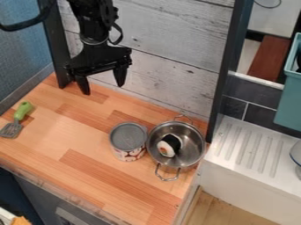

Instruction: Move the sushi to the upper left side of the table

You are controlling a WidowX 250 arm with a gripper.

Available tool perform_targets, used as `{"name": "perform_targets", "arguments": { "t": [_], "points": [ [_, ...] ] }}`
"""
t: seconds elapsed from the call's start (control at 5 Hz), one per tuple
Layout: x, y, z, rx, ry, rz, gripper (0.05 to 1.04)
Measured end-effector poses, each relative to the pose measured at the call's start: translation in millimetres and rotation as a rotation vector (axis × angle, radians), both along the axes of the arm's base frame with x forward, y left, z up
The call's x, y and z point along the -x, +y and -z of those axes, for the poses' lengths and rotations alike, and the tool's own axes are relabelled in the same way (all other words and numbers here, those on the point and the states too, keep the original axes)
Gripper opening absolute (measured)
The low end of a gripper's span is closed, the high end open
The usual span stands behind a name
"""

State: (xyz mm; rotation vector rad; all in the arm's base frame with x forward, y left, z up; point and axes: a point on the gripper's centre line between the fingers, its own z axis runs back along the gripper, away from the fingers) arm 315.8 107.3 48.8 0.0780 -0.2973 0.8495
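The black gripper (103,90) hangs near the back of the wooden table (76,127), upper left of the pot, its two fingers spread apart with nothing between them. Inside the steel pot (191,147), at the table's right side, lies the sushi (169,146), black with a white end and an orange spot. The gripper is well away from the sushi and touches neither it nor the pot.
A can (128,140) with a grey lid stands just left of the pot. A green-handled spatula (19,117) lies at the far left. Behind the table rises a grey plank wall (170,52); a white ribbed drainboard (250,151) is to the right.
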Motion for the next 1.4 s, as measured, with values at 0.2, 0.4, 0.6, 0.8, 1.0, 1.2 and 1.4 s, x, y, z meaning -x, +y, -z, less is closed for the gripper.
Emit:
{"name": "perform_targets", "arguments": {
  "t": [0.2, 0.4, 0.6, 0.8, 1.0, 1.2, 1.4],
  "points": [
    [2.9, -1.2, 9.7, 0.008, 0.029, -0.003, 1.000],
    [0.9, -23.2, 10.4, -0.018, 0.064, 0.071, 1.000],
    [1.7, -39.8, 8.0, -0.013, 0.078, 0.068, 1.000],
    [4.3, -62.3, 13.7, 0.018, 0.069, 0.005, 1.000],
    [5.3, -86.4, 19.5, 0.056, 0.043, -0.028, 1.000],
    [3.6, -111.7, 25.3, 0.077, 0.035, -0.027, 1.000],
    [3.4, -119.8, 46.0, 0.057, 0.070, -0.051, 1.000]
  ]
}}
